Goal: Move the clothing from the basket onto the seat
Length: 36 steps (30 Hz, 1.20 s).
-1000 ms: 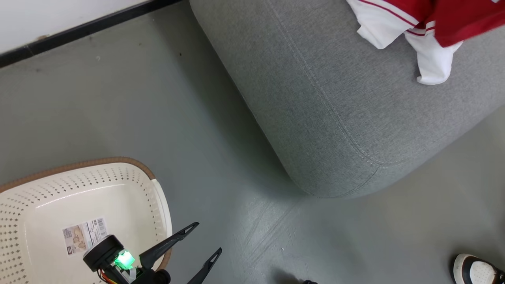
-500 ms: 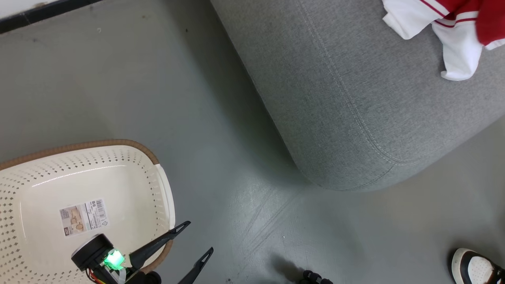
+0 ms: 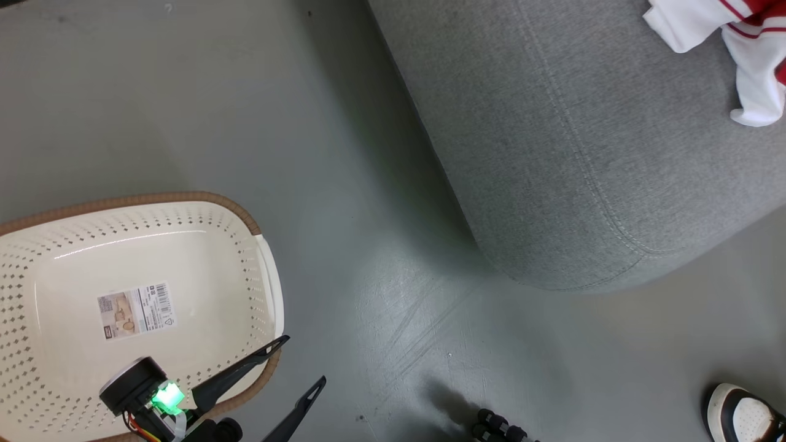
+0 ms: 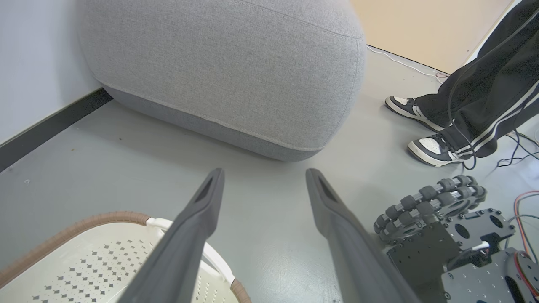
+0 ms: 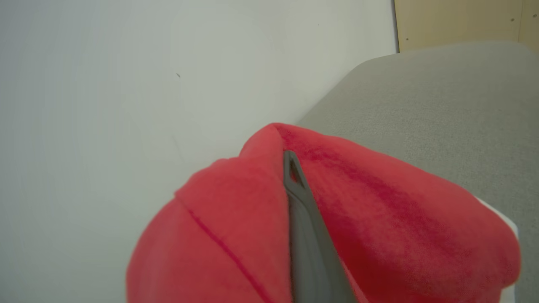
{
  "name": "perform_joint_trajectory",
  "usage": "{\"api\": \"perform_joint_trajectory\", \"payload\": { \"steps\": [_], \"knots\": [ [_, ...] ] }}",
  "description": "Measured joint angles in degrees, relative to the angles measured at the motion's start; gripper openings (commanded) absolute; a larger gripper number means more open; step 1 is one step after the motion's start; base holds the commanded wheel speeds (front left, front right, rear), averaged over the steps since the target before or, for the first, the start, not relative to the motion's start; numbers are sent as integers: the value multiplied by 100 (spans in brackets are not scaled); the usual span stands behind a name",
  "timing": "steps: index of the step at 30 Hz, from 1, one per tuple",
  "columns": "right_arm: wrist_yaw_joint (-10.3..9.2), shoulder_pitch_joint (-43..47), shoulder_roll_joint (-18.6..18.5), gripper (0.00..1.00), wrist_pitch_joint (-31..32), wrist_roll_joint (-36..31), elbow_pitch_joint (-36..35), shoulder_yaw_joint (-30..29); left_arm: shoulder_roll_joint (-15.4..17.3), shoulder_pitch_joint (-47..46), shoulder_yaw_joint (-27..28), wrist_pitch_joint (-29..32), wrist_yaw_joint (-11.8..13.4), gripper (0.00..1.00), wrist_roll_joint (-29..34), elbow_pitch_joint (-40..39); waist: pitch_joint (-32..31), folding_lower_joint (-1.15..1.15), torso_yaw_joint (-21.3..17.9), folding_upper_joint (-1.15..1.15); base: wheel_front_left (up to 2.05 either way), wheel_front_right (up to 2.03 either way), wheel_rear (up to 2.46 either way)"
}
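- The clothing is seen as red fabric with white panels and thin red stripes; a white part is laid on the far right of the seat, cut off by the head view's edge; the basket is left on the floor at the near left, its label sticker laid bare.
- In the right wrist view, plain red cloth is draped over both sides of the right gripper, whose fingers are pressed together on it; it is held above the seat, close to a pale wall.
- The left gripper is held with its fingers spread apart and nothing between them, over the basket's near right rim.
- Since a second ago the head camera has been turned; seat and basket are now framed further right, the dark skirting is lost from the top, and less of the clothing is framed; the things themselves are not seen to be moved; the left fingers are spread as before.
- The floor is smooth grey, marked with faint scratches; the seat is grey fabric with a stitched seam; a person's shoe is seen at the near right.
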Motion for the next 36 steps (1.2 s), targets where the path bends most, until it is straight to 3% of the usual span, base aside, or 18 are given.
{"api": "perform_joint_trajectory", "payload": {
  "steps": [13, 22, 23, 24, 31, 36],
  "knots": [
    [1, -226, -110, 0, 291, -541, 983, -60, 67, -30, 51, 0, 0, 100, 40, -81, 261, 0, 190, 0, 0, 0, 0],
    [1, -585, -235, 3, 347, -717, 1174, -119, 142, -199, 55, 0, 0, 100, 57, -101, 364, 0, 292, 0, 0, 0, 0],
    [1, -588, -242, 41, 346, -762, 1183, -119, 141, -236, 54, 0, 0, 100, 56, -102, 371, 0, 303, 0, 0, 0, 0],
    [1, -587, -256, 100, 344, -847, 1200, -119, 137, -254, 53, 0, 0, 100, 56, -102, 378, 0, 314, 0, 0, 0, 0],
    [1, -673, -324, 100, 215, -1053, 1298, -264, 116, -266, 22, 0, 0, 100, 35, -93, 382, 0, 354, 0, 0, 0, 0],
    [0, -920, -430, 100, 19, -1051, 955, -480, 58, -283, -9, 0, 0, 100, 30, -78, 370, 0, 358, 0, 0, 0, 0]
  ]
}}
